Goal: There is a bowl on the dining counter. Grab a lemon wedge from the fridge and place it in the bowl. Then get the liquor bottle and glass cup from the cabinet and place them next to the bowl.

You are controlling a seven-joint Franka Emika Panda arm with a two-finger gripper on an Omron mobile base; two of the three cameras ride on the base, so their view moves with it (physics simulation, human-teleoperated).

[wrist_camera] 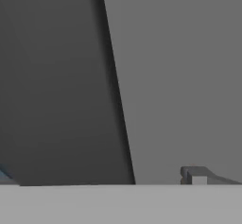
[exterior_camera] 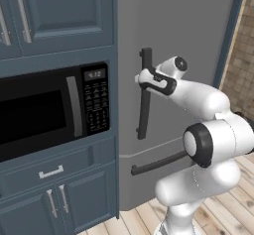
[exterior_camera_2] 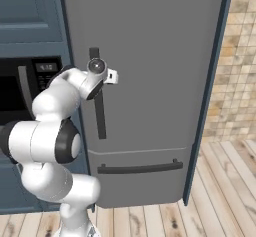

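Grey fridge seen shut, filling scene beside black microwave set in blue cabinetry. Hand raised at dark vertical bar handle of upper door, wrist level with handle's upper part. Fingers spread wide, nothing pinched. Contact with handle cannot be told. Horizontal drawer handle seen lower down.
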